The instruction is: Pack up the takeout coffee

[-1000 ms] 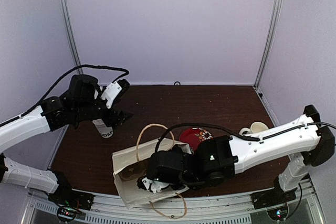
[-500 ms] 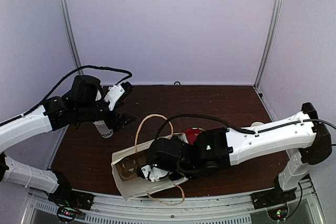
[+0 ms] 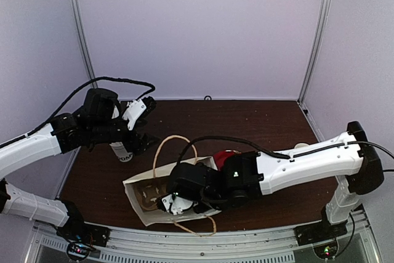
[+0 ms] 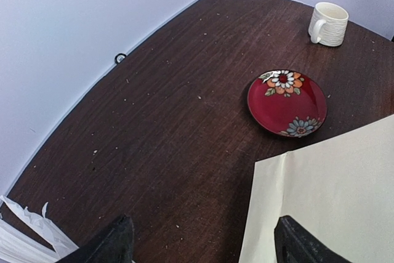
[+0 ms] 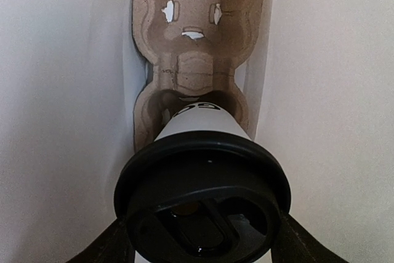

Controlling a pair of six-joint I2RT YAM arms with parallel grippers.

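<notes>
Grips the takeout coffee [image 5: 200, 126] in the right end effector [image 5: 198, 247], with one dark finger [image 5: 101, 247] at each side of the round black lid [image 5: 203, 192] and the jaws set fairly wide around it. Reaches with that end effector through the mouth of the cream bag [image 3: 138, 196], tipped on its side on the brown desk [image 3: 258, 115]. Points the cup's base, dark printed letters showing, deeper into the bag toward a brown cardboard carrier [image 5: 197, 47] lying against the bag's far end. Lines the base up with the nearer of the carrier's two pockets; cannot tell whether touching. Shows tan rope handles [image 3: 175, 146] looping out beside the bag's mouth.

Hangs the left end effector [image 4: 206, 244] spread wide with nothing between the fingers, just left of the bag and close above a second paper cup bristling with white sticks [image 3: 122, 151]. Leaves a red flowered plate [image 4: 286, 103] just beyond the bag's back edge. Leaves a cream ribbed mug [image 4: 327, 24] farther off to the right of the bag, well apart from it.
</notes>
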